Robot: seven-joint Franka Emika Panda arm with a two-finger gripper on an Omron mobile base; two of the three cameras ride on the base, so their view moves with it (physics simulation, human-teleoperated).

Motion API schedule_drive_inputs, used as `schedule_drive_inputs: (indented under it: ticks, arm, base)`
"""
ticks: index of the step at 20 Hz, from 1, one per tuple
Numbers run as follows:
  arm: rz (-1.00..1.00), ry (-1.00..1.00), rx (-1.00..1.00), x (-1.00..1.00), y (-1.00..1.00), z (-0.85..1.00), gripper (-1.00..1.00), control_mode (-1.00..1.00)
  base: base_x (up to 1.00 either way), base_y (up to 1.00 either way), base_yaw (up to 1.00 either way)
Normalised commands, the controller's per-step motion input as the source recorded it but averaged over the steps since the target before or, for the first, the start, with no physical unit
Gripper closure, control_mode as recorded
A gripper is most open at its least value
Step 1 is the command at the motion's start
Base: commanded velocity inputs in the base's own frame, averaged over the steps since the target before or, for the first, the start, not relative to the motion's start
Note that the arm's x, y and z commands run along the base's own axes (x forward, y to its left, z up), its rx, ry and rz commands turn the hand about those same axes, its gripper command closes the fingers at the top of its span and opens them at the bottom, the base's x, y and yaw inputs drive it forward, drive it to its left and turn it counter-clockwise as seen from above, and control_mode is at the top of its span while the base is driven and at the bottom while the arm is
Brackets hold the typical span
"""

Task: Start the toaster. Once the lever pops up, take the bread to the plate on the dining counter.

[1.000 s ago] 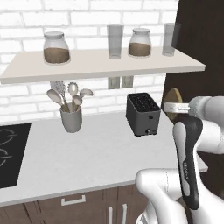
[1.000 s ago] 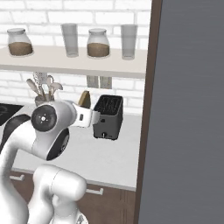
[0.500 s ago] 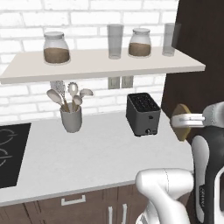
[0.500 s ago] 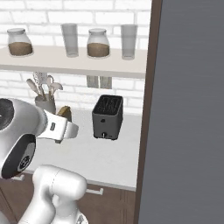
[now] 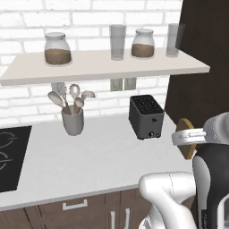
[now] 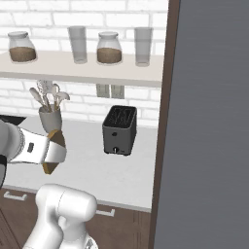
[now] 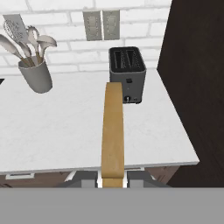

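Observation:
The bread [image 7: 113, 131] is a tan slice seen edge-on in the hand view, standing upright between my fingertips. My gripper [image 7: 113, 178] is shut on it. From the base views the bread [image 5: 184, 133] [image 6: 55, 141] hangs at my white hand, with my gripper [image 5: 189, 137] [image 6: 47, 151] off the counter's front edge. The black toaster [image 5: 146, 117] [image 6: 119, 130] [image 7: 127, 72] stands at the back of the pale worktop, well beyond the bread, its slots empty. The plate and the dining counter are out of view.
A grey utensil cup [image 5: 73, 120] [image 6: 50, 118] [image 7: 36, 75] stands left of the toaster. A black hob [image 5: 9, 156] is at the far left. A shelf [image 5: 103, 67] with jars and glasses hangs above. A dark tall cabinet [image 5: 201, 89] [image 7: 197, 87] walls the right side.
My hand has drawn back from the toaster toward my body with the bread in it, coming out past the counter's front edge. The toaster and cup have not moved.

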Motion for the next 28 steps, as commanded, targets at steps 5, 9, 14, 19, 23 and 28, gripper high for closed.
schedule_drive_inputs:
  ticks: [5, 9, 14, 19, 23, 28]
  arm:
    - [0.00, 0.00, 0.00, 0.00, 0.00, 0.00, 1.00, -1.00]
    - [0.00, 0.00, 0.00, 0.00, 0.00, 0.00, 1.00, -1.00]
    - [0.00, 0.00, 0.00, 0.00, 0.00, 0.00, 1.00, -1.00]
    - [0.00, 0.00, 0.00, -0.02, 0.00, 0.00, 1.00, 1.00]
    - [0.00, 0.00, 0.00, 0.00, 0.00, 0.00, 1.00, 1.00]
    - [0.00, 0.00, 0.00, 0.00, 0.00, 0.00, 1.00, 1.00]
  base:
    - [0.00, 0.00, 0.00]
    - [0.00, 0.00, 0.00]
    - [0.00, 0.00, 0.00]
    - [-0.17, 0.00, 0.00]
    - [-0.84, 0.00, 0.02]
    - [-0.69, 0.00, 0.02]
